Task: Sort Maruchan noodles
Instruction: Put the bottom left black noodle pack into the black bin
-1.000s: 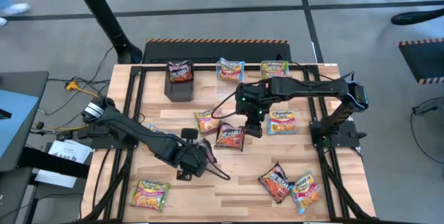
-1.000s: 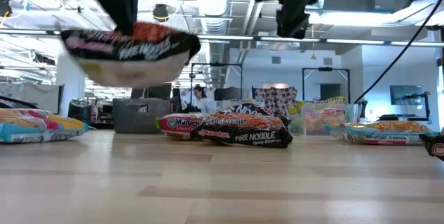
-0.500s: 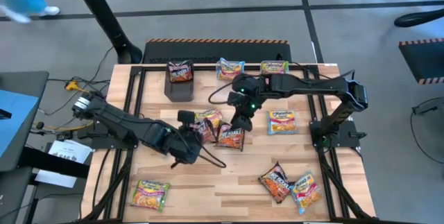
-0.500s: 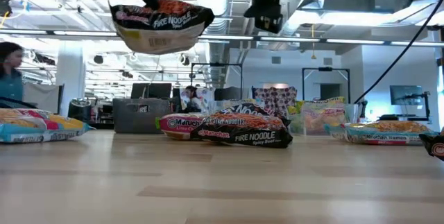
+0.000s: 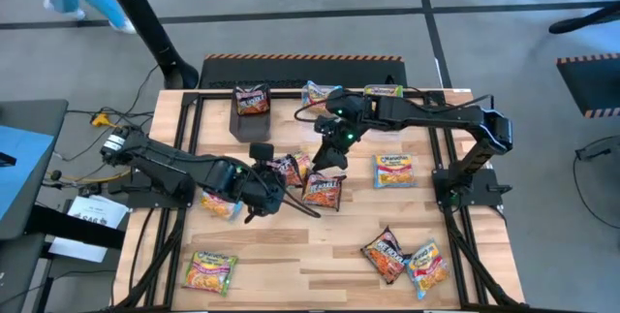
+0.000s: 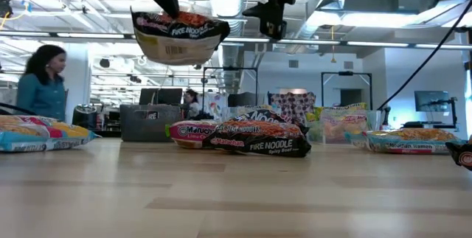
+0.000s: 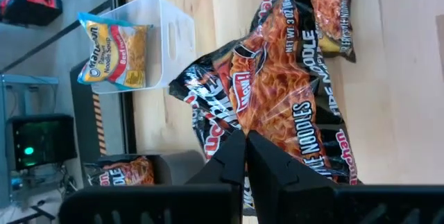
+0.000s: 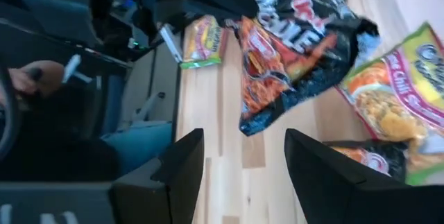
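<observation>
A: Why is your left gripper (image 7: 244, 156) raised? 
B: Its jaws clamp the dark shiny Fire Noodle packet (image 6: 178, 35) mid-table, clear for carrying.
A: Right gripper (image 8: 239, 161)? 
B: Empty, jaws apart, just beyond.

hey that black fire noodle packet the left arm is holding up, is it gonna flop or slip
Probably holds shape: the black packet hangs nearly flat, sagging only slightly, from the left tool, pinched at one edge. Its glossy wrapper looks slippery, so it might slide. Likely light.
</observation>
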### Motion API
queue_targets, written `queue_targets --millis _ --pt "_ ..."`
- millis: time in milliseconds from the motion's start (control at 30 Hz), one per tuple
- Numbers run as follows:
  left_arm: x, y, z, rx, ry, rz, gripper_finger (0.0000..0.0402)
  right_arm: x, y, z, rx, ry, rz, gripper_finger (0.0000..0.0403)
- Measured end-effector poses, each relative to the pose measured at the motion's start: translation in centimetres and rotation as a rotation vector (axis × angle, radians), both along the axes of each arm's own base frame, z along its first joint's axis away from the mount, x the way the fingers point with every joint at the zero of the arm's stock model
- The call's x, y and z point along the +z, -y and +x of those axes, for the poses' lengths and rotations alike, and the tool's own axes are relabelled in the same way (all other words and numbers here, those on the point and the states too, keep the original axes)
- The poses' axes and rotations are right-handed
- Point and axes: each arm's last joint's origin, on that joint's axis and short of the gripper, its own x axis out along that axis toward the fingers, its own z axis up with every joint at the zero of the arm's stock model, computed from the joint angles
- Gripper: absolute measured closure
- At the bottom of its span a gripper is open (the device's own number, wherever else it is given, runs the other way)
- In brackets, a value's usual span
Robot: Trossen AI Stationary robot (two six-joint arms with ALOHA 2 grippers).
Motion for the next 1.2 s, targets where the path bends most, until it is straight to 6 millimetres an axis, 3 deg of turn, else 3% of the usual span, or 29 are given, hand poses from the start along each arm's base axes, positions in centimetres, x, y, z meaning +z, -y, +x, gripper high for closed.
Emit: queue_targets --millis 267,667,1000,1200 --pt "-0.1 0.2 0.0 0.01 0.007 -0.037 0.0401 -1.0 1.6 0.0 -0.044 0.038 0.114 0.0177" --pt "-0.1 0.2 0.0 0.003 0.001 -0.051 0.0401 -4.0 -0.7 0.6 -0.01 -0.046 0.125 0.0177" --pt "-0.1 0.2 0.0 0.0 -0.004 -0.058 0.0401 -4.4 -1.9 1.3 -0.014 -0.074 0.182 0.0177" --pt "-0.2 0.3 -0.2 0.014 -0.021 -0.11 0.0401 -4.5 -1.8 1.4 -0.034 -0.061 0.123 0.0177"
